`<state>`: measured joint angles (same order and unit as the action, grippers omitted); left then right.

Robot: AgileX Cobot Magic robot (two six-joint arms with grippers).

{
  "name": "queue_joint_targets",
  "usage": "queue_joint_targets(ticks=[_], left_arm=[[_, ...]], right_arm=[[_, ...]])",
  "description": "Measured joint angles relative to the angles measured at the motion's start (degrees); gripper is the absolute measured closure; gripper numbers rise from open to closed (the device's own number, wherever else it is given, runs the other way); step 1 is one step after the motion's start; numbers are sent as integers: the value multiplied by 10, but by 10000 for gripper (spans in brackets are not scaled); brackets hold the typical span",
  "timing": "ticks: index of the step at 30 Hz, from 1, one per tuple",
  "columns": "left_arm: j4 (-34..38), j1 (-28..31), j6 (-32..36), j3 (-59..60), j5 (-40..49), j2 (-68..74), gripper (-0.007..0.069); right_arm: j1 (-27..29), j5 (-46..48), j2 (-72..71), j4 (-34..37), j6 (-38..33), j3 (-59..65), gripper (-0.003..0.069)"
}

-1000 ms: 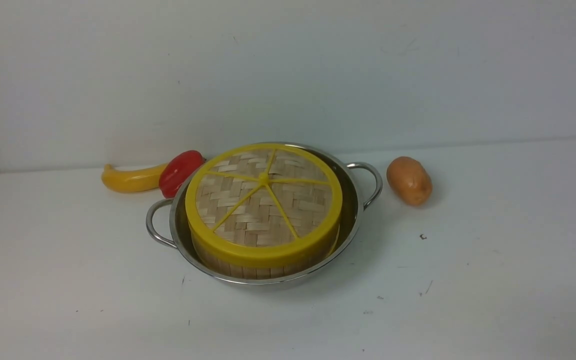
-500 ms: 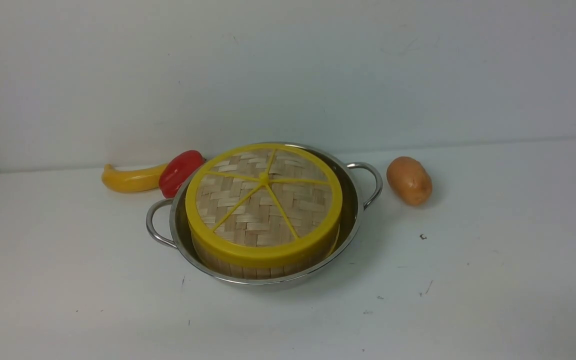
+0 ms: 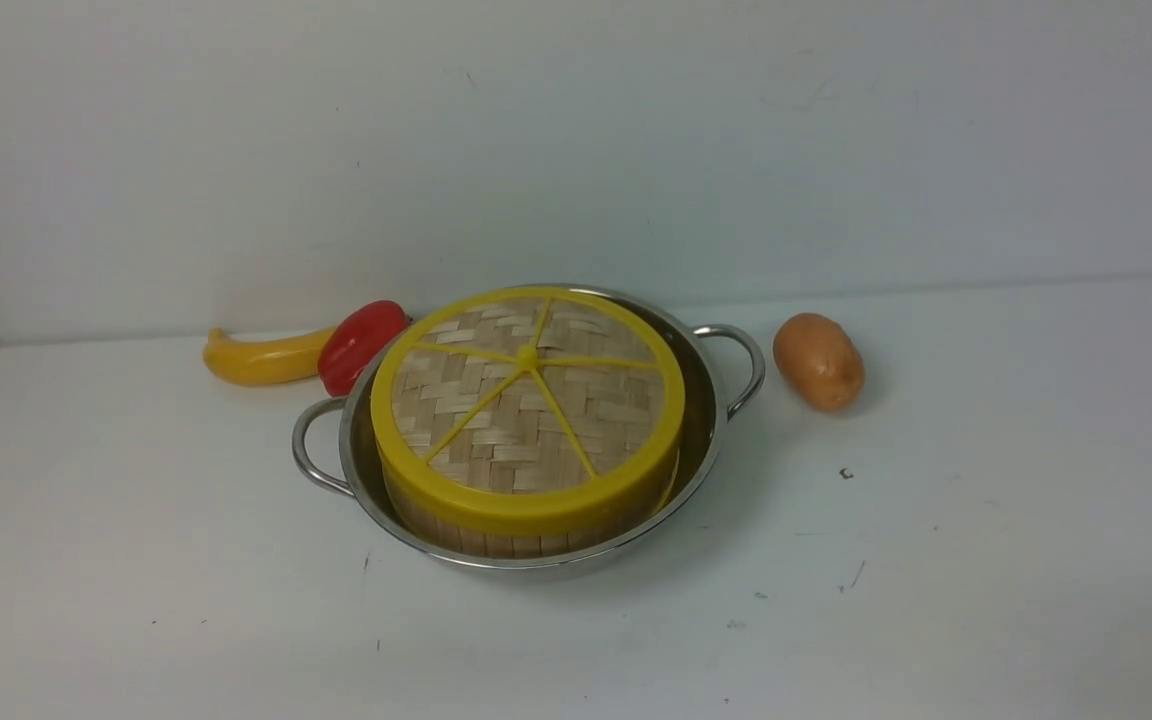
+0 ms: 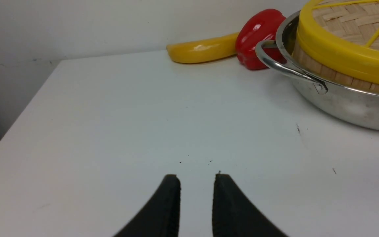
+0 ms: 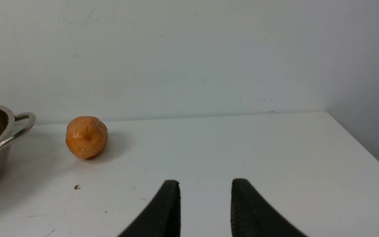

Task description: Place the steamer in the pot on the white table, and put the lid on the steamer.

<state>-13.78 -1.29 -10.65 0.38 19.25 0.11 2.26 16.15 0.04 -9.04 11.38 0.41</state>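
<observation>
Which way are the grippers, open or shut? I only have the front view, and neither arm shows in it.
Observer: The left gripper is open with nothing between its fingertips, seen in the left wrist view.
Operator: And the right?
Observer: The right gripper is open and empty too, over bare white table in the right wrist view.
Operator: Pot's left handle, how is it fixed?
Observer: In the left wrist view, a rivet shows where the handle meets the pot.
</observation>
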Motion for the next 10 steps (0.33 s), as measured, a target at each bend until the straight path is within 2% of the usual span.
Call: queue_joint_targets(ticks=[10], left_arm=[[0, 0, 0, 0, 0, 0, 467]], right_arm=[[0, 0, 0, 0, 0, 0, 417]])
